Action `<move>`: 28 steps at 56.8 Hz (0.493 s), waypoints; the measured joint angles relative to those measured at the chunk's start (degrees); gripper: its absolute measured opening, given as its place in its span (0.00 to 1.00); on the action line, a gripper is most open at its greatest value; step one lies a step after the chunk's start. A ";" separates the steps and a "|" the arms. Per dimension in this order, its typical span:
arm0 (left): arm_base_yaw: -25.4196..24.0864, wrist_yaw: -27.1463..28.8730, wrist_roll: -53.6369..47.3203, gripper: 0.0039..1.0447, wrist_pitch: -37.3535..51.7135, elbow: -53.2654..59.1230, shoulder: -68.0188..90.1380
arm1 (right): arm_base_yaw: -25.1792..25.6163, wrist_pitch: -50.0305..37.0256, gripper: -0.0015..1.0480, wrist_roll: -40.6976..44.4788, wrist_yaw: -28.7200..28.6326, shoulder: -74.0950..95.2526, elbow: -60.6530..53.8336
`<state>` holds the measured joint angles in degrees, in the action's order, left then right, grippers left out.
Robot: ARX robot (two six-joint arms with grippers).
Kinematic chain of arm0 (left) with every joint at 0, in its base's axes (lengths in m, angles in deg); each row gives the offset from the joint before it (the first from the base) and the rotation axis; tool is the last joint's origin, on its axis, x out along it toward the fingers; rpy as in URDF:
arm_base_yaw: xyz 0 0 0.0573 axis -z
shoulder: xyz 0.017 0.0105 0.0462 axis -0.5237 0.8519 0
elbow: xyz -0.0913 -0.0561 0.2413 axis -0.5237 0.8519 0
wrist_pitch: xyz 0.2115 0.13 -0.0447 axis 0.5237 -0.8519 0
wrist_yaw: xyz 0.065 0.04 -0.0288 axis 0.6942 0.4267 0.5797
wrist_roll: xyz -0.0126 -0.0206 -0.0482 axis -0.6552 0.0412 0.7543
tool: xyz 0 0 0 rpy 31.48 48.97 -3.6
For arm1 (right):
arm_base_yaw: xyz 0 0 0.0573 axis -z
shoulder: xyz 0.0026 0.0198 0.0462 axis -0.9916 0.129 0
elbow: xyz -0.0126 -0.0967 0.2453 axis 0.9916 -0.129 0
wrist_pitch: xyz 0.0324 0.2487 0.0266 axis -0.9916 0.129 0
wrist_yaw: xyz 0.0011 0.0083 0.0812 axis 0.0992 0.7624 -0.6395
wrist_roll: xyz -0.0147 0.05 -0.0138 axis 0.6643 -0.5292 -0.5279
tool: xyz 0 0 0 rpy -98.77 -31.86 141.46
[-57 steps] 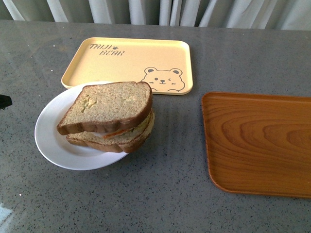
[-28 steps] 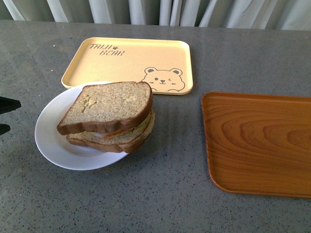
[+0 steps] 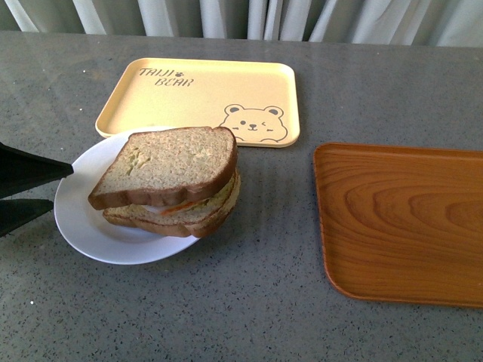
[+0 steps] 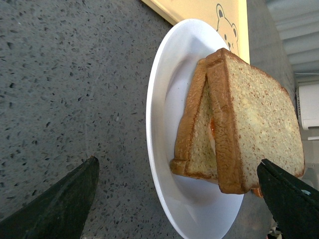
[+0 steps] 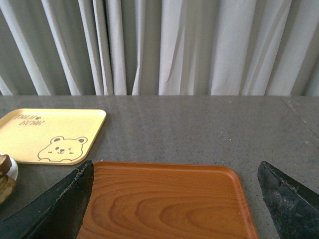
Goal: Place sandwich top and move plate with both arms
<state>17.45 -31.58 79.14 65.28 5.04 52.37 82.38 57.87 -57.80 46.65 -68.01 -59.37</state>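
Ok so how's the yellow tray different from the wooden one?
The yellow tray is pale, printed with a bear and lettering; the wooden tray is plain brown grain. The yellow tray sits just behind the plate; the wooden tray lies apart, to the right. Both are rectangular with rounded corners.

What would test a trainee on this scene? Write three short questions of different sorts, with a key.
1. True or false: the sandwich top lies stacked over the lower slice.
2. Which pincer is nearest the plate? A) left B) right
3. Fill in: the yellow tray bears a drawing of a ____.

Key: 1. True. 2. A, the left pincer, open at the plate's rim. 3. Bear.
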 joint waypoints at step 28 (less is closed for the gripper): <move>2.62 1.20 5.14 0.92 4.70 -0.04 3.37 | 0.00 0.00 0.91 0.00 0.00 0.00 0.00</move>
<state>20.07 -30.37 84.27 69.98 4.99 55.74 82.38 57.87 -57.80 46.65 -68.01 -59.37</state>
